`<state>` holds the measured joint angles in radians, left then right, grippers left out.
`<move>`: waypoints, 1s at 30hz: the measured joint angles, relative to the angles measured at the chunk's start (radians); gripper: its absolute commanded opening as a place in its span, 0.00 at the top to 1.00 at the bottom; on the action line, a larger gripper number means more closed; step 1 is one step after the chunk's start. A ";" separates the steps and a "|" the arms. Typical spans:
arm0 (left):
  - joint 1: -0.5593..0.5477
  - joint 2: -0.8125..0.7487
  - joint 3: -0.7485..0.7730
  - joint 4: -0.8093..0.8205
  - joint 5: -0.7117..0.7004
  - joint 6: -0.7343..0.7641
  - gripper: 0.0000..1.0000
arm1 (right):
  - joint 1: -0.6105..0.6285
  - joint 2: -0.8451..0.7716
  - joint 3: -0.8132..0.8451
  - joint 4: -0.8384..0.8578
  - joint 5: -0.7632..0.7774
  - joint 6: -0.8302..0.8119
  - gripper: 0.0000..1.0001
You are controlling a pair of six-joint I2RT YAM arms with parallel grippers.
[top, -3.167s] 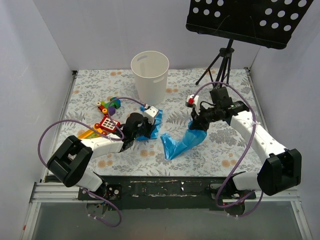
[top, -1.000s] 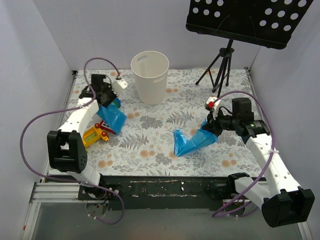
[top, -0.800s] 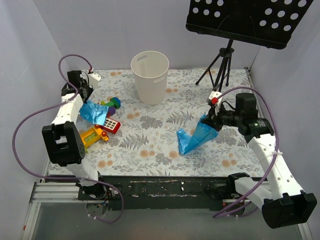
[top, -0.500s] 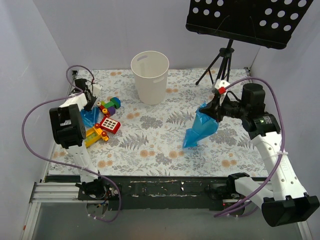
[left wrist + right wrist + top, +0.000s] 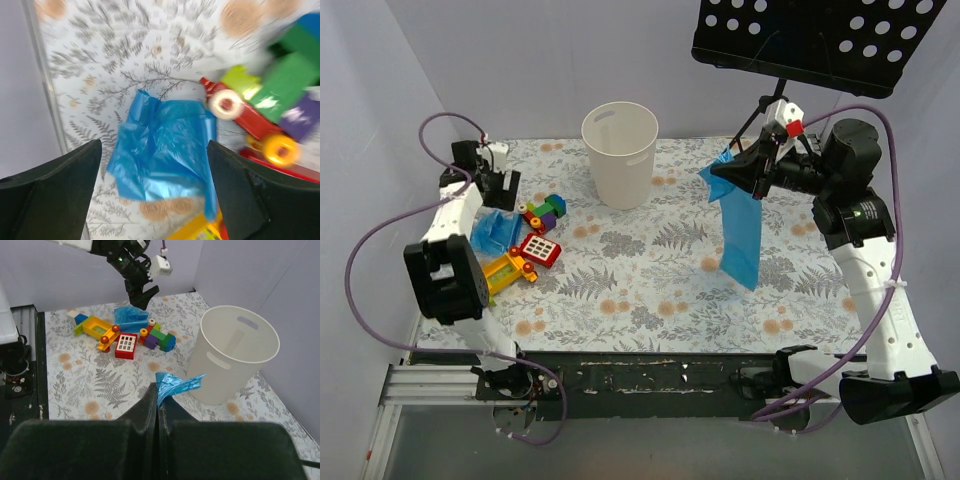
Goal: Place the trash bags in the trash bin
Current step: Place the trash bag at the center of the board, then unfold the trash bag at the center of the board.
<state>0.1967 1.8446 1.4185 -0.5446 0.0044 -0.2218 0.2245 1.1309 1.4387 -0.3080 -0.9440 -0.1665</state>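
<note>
1. Trash bin (image 5: 620,150): cream-white, round, upright, mouth open. It stands at the far middle of the table (image 5: 620,290), with a slot-shaped handle hole near the rim. The right wrist view shows it (image 5: 235,360) beyond the jaws.

2. Hanging trash bag (image 5: 740,235): glossy blue film, pinched at its top edge and hanging as a long strip. It is right of the trash bin and apart from it. Whether its lower end touches the table cannot be told. A crumpled corner (image 5: 172,385) sticks out in the right wrist view.

3. Crumpled trash bag (image 5: 492,228): blue film lying on the table at the far left, just beside the toy blocks. The left wrist view shows it (image 5: 165,155) lying loose below the camera.

4. Left arm (image 5: 455,215): reaches to the far left edge. The left jaws are spread wide and grip nothing, with the crumpled trash bag beneath them.

5. Right arm (image 5: 860,230): raised high on the right. The right jaws are closed tight on the hanging trash bag.

6. Toy blocks (image 5: 535,235): a multicoloured cluster left of the trash bin.

7. Music stand (image 5: 800,45): black, perforated, on a tripod at the far right corner.
</note>
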 measured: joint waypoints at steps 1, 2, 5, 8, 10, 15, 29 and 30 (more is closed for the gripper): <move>-0.001 -0.065 -0.005 -0.011 0.029 -0.014 0.11 | 0.001 0.010 0.011 0.021 -0.003 0.018 0.99; -0.002 -0.134 -0.011 -0.018 0.060 -0.022 0.11 | 0.002 0.017 0.017 0.039 -0.006 0.035 0.99; -0.010 -0.344 -0.033 -0.024 0.147 -0.037 0.10 | 0.011 0.038 0.032 0.103 -0.011 0.095 0.99; -0.021 -0.505 -0.054 -0.040 0.294 -0.045 0.08 | 0.018 0.063 0.066 0.144 -0.021 0.150 0.99; -0.055 -0.593 -0.092 -0.042 0.418 -0.061 0.09 | 0.023 0.084 0.109 0.181 -0.030 0.193 0.99; -0.465 -0.705 -0.237 0.053 0.575 -0.134 0.09 | 0.027 0.137 0.222 0.272 -0.062 0.270 0.99; -0.871 -0.366 -0.330 0.505 0.659 -0.275 0.06 | 0.040 0.194 0.314 0.428 -0.179 0.402 0.99; -0.877 -0.327 -0.323 0.537 0.661 -0.285 0.06 | 0.040 0.193 0.316 0.437 -0.182 0.406 0.99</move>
<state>-0.6800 1.5177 1.0958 -0.0074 0.6655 -0.5072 0.2642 1.3243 1.7550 0.1287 -1.1255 0.2394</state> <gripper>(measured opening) 0.935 0.020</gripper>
